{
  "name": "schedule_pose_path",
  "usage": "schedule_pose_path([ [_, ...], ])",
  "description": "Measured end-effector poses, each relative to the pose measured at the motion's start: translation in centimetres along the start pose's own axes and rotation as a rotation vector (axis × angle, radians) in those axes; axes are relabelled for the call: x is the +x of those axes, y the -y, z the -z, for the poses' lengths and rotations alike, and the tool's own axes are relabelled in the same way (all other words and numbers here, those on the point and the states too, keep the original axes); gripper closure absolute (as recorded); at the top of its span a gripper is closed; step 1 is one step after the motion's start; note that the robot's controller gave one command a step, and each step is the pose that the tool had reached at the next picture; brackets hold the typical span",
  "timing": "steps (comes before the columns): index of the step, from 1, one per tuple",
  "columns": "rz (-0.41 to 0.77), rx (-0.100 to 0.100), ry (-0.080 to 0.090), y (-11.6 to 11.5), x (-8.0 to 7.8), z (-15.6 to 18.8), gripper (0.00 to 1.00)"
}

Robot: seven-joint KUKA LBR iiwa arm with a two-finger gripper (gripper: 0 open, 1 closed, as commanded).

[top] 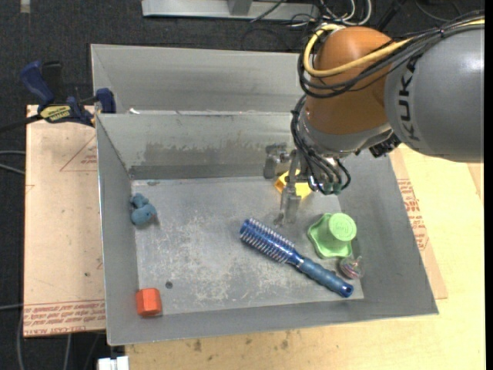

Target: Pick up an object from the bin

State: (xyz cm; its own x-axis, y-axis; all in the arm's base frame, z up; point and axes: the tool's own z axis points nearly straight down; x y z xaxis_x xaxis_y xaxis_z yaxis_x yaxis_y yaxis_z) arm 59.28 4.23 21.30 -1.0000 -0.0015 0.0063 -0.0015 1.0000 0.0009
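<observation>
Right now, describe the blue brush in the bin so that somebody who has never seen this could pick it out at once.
Look at the grey metal bin and go to the right half of its floor. There a blue plastic hairbrush lies slanted, bristle head up-left, handle toward the near-right corner. It's the only long thing, next to a round green plastic cap.

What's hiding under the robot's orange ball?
A small yellow thing peeks out below the orange cover, near the back of the bin. The arm's metal parts hide most of it, so I can't tell what it is.
</observation>
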Motion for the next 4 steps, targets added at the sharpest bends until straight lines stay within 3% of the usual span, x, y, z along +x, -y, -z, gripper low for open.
schedule_pose_path([
  [1,0.034,0.001,-0.002,2.6,2.8,-11.7,0.0],
  [2,-0.101,-0.001,0.006,1.4,3.0,-14.4,0.0],
  [3,-0.102,-0.001,0.005,1.5,3.0,-14.4,1.0],
  [4,0.055,0.001,0.017,3.4,0.4,0.0,1.0],
])
